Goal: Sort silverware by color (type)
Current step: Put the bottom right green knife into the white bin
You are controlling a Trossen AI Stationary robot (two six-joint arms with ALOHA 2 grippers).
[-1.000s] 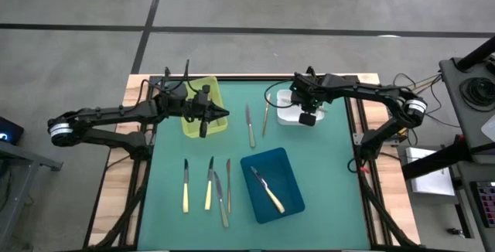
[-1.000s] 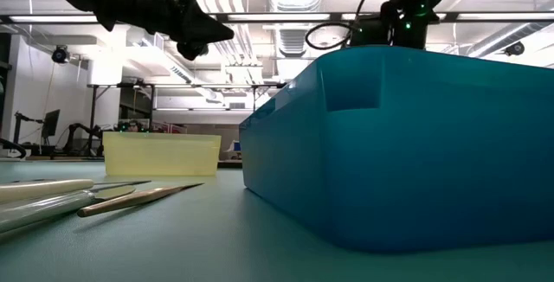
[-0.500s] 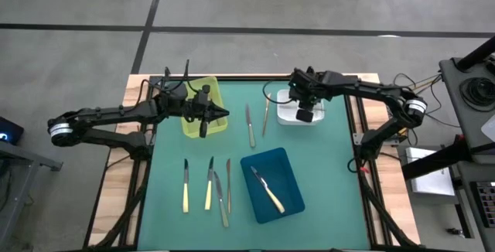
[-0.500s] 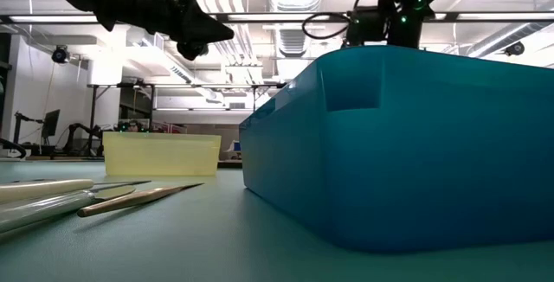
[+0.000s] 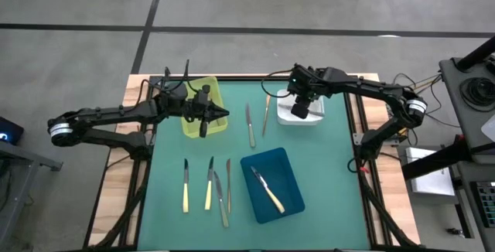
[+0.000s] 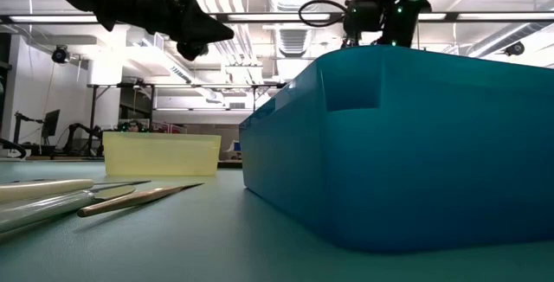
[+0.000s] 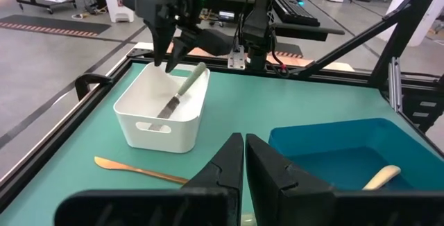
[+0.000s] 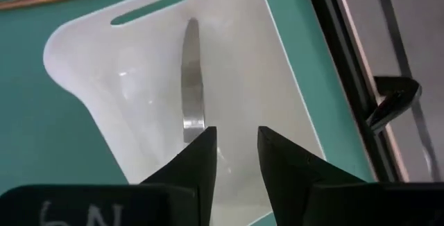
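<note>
No readable text anywhere except what looks like '6N' on the right gripper.

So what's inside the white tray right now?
One knife with a silver blade and a pale green handle lies in the white tray, leaning against a wall. The right hand, fingers apart, hovers over it and covers part of the floor, so nothing can be told there.

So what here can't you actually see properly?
- Yellow tray: high view, the left gripper covers part of its inside.
- White tray: hidden in the low view behind the blue tray.
- Green-handled knife in the white tray: right wrist view, its near end is hidden by the right gripper.
</note>
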